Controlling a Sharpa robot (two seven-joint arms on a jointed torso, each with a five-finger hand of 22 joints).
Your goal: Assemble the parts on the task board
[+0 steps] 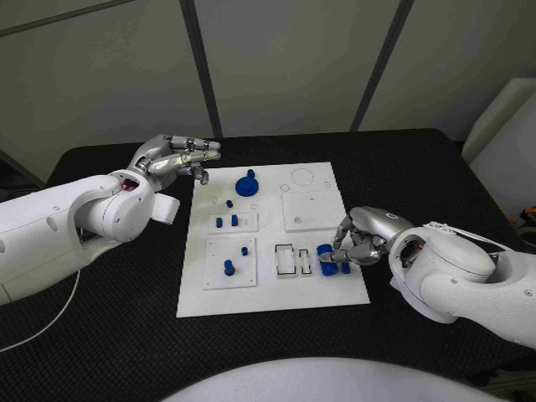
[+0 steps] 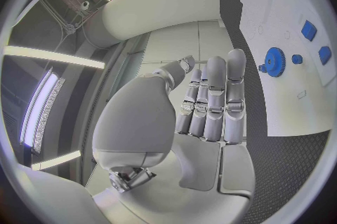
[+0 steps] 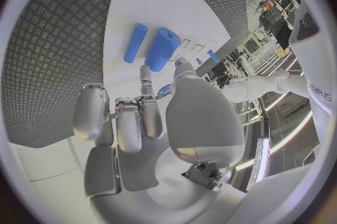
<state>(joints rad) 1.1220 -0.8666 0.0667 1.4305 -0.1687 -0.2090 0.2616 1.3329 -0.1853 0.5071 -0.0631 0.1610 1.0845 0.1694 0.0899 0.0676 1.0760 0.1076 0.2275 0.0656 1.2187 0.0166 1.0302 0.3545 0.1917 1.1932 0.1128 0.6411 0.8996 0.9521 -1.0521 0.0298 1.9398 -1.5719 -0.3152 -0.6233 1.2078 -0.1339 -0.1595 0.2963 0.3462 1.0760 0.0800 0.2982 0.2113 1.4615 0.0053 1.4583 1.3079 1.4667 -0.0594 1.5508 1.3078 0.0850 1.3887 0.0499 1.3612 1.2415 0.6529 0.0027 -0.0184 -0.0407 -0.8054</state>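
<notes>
Table (image 1: 123, 335), black, bearing the white task board (image 1: 274, 297) at centre. Several blue parts stand seated: a gear (image 1: 248, 185) and pegs (image 1: 229, 221). Two blue cylinders (image 3: 151, 47) lie loose beside the right hand (image 1: 358, 239), whose grip cannot be determined. Left hand (image 1: 172, 159) hovers, fingers apart, empty. Assembly appears partial.

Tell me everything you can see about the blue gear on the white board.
The blue gear is a round toothed wheel with a raised hub on top, plastic by its look. It lies flat near the far edge of the white board, toward the left robot hand, which hovers beside it without touching. The left wrist view shows its teeth.
</notes>
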